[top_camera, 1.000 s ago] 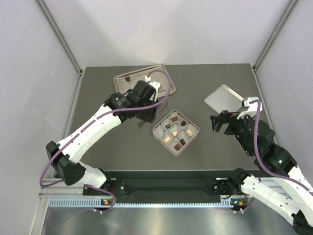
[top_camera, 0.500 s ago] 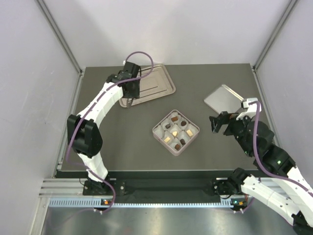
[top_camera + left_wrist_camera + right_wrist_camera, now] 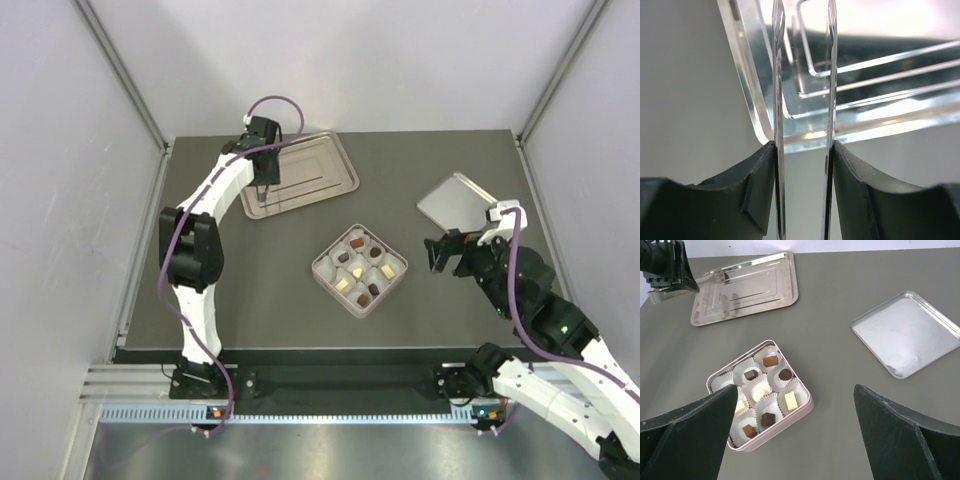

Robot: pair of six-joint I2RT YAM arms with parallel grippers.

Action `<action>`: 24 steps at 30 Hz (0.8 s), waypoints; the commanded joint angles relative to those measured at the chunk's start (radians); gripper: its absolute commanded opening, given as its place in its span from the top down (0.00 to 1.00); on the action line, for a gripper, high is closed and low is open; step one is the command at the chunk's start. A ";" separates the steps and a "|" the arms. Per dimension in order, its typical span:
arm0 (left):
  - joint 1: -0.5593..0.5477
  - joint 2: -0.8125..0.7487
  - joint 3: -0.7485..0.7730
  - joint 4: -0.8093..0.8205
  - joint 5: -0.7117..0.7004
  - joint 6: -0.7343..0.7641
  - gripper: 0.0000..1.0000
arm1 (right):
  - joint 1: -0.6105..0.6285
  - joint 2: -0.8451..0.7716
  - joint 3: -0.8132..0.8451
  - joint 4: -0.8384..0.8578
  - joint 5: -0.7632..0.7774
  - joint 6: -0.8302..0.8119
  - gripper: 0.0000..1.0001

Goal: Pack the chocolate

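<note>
**Table**: dark grey, carries all items.

**Pink box**: square with rounded corners, at mid-table. It is lined with white paper cups in a three-by-three grid.

**Chocolate pieces**: most lie in the box, one to a cup. Dark brown and cream-white pieces are mixed, some blocky and one rounded. The cup at the left corner is partly hidden behind a finger of the right gripper.

**Dark chocolate piece**: lies apart from the rest on the silver tray, near its far left edge.

**Silver tray**: rectangular and ribbed, at the far left of the table, well apart from the box.

**Square metal lid**: lies flat at the far right of the table.

**Left gripper**: fitted with two thin metal blades held parallel with a narrow gap. It is poised over the tray's corner. The blade tips reach the dark piece in the right wrist view, and I cannot tell whether they grip it.

**Right gripper**: hovers right of the box. Its fingers are spread wide and hold nothing.
</note>
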 commanded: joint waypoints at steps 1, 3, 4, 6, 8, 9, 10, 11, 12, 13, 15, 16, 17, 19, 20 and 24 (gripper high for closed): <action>0.025 0.025 0.067 0.044 -0.011 -0.002 0.48 | -0.012 0.011 -0.005 0.063 0.009 -0.028 0.00; 0.036 0.045 0.070 0.052 -0.001 0.004 0.48 | -0.010 0.015 -0.008 0.066 0.015 -0.030 0.00; 0.039 0.053 0.071 0.069 0.018 0.010 0.48 | -0.010 0.021 -0.009 0.068 0.016 -0.031 0.00; 0.044 0.079 0.078 0.075 0.016 0.025 0.47 | -0.012 0.027 -0.013 0.074 0.019 -0.036 0.00; 0.050 0.102 0.104 0.070 0.024 0.038 0.47 | -0.010 0.034 -0.013 0.080 0.021 -0.037 0.00; 0.051 0.122 0.112 0.070 0.024 0.039 0.47 | -0.010 0.040 -0.014 0.083 0.019 -0.037 0.00; 0.053 0.131 0.124 0.069 0.024 0.042 0.47 | -0.012 0.041 -0.014 0.087 0.019 -0.040 0.00; 0.056 0.142 0.127 0.070 0.022 0.044 0.47 | -0.010 0.047 -0.011 0.087 0.019 -0.042 0.00; 0.059 0.148 0.130 0.073 0.022 0.044 0.47 | -0.010 0.054 -0.013 0.090 0.021 -0.040 0.00; 0.062 0.151 0.136 0.075 0.024 0.042 0.47 | -0.010 0.057 -0.013 0.094 0.021 -0.044 0.00; 0.065 0.160 0.140 0.083 0.027 0.044 0.47 | -0.010 0.066 -0.013 0.098 0.025 -0.047 0.00; 0.065 0.163 0.146 0.084 0.029 0.044 0.47 | -0.010 0.069 -0.013 0.100 0.025 -0.050 0.00; 0.067 0.171 0.150 0.084 0.029 0.047 0.47 | -0.010 0.073 -0.013 0.103 0.030 -0.048 0.00; 0.068 0.180 0.166 0.081 0.029 0.050 0.48 | -0.010 0.080 -0.013 0.107 0.032 -0.051 0.00; 0.068 0.186 0.167 0.078 0.030 0.055 0.49 | -0.010 0.083 -0.014 0.110 0.032 -0.051 0.00; 0.067 0.189 0.173 0.057 0.009 0.056 0.53 | -0.009 0.092 -0.016 0.117 0.033 -0.053 0.00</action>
